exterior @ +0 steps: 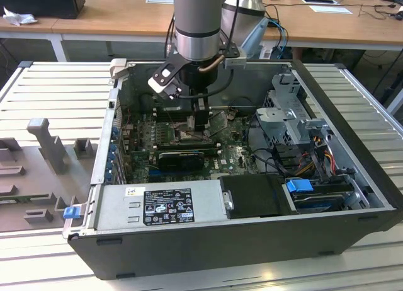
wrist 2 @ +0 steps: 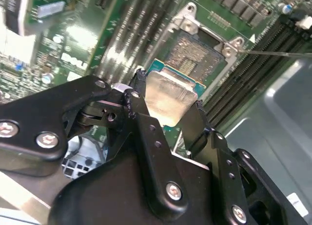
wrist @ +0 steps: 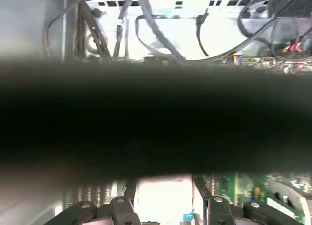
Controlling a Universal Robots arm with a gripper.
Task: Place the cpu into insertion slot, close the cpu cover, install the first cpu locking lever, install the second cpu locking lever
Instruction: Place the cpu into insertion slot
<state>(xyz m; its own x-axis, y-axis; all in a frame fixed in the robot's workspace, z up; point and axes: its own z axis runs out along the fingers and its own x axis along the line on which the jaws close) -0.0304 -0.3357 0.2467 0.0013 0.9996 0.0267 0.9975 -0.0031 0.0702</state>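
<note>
My gripper [wrist 2: 165, 107] is shut on the cpu [wrist 2: 171, 94], a small square chip with a pale silver top, pinched at two opposite edges by the black fingers [wrist 2: 135, 99]. The chip hangs tilted just above the green board, beside the insertion slot [wrist 2: 197, 49], whose dark centre lies open inside its grey metal rim. A thin locking lever [wrist 2: 278, 53] sticks out from the socket's corner. The cpu cover is open. In the exterior view the gripper [exterior: 200, 118] reaches down into the open computer case over the board's middle. In the first wrist view the chip [wrist: 163, 200] shows bright between the fingers.
The case walls [exterior: 352, 133] enclose the board. A grey power supply [exterior: 157, 206] lies along the near side and a drive cage [exterior: 293, 121] with cables at the exterior view's right. Long black memory slots [wrist 2: 253, 64] flank the socket. A grey fixture [exterior: 44, 146] stands outside the case.
</note>
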